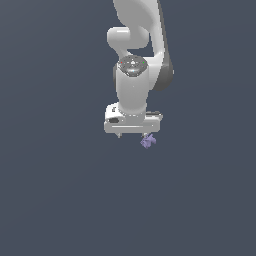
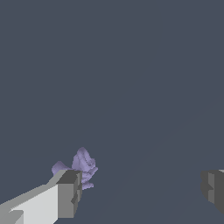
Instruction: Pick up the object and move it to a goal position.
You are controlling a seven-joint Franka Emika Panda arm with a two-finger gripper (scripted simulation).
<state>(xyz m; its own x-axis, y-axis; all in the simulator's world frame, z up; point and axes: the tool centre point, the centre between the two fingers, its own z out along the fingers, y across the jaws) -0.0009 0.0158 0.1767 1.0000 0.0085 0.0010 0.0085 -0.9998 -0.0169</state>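
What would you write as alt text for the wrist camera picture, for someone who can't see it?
A small lumpy lavender object sits right beside one grey fingertip of the robot's open gripper, not centred between the two fingers. The other fingertip shows far off at the opposite edge, and everything else is a plain dark grey-blue floor.

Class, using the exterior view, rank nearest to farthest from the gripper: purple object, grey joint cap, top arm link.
1. purple object, at the gripper, exterior view's right.
2. grey joint cap, above it.
3. top arm link, upper edge.
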